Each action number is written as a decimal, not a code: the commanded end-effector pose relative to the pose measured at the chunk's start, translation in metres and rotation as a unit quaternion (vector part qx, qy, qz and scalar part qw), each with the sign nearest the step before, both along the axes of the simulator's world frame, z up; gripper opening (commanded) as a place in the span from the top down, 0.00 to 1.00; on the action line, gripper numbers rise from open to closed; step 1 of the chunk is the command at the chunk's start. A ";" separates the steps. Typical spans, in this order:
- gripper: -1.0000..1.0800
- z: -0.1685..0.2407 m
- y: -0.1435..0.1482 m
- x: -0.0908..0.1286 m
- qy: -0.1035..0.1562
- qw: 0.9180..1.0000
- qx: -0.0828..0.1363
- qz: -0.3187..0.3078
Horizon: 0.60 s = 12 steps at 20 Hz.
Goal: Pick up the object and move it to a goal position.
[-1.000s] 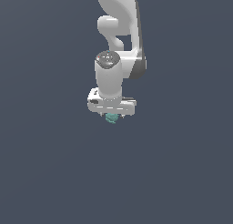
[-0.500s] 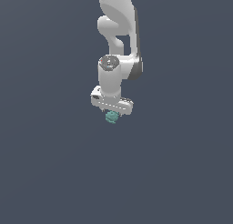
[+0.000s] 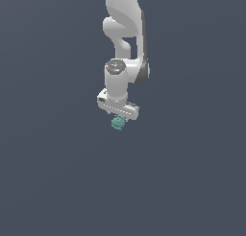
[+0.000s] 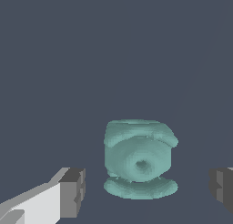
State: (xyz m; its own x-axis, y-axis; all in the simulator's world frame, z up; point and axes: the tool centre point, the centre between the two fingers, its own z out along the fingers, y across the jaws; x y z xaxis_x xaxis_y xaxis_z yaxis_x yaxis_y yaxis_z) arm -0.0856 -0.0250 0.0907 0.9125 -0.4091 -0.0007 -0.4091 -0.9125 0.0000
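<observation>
The object (image 3: 116, 123) is a small teal-green lumpy piece with ridged sides, resting on the dark grey floor. In the wrist view the object (image 4: 139, 157) sits between my two fingers. My white gripper (image 3: 118, 117) hangs straight above it, pointing down. In the wrist view the gripper (image 4: 148, 191) is open: one dark fingertip (image 4: 75, 191) and the other fingertip (image 4: 223, 189) stand on either side of the object, with a gap on each side. Neither pad touches it.
The dark grey floor (image 3: 192, 182) stretches flat all around with nothing else on it. My white arm (image 3: 126, 33) rises out of the exterior view's upper edge.
My hand has turned a little about its vertical axis, so its bar now looks tilted. The object has stayed in place under the gripper.
</observation>
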 end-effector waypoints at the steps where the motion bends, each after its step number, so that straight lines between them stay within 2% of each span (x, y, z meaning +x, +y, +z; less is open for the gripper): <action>1: 0.04 0.000 0.000 0.000 0.000 1.000 0.000 0.000; 12: 0.04 -0.034 0.000 -0.002 0.000 1.000 0.000 -0.002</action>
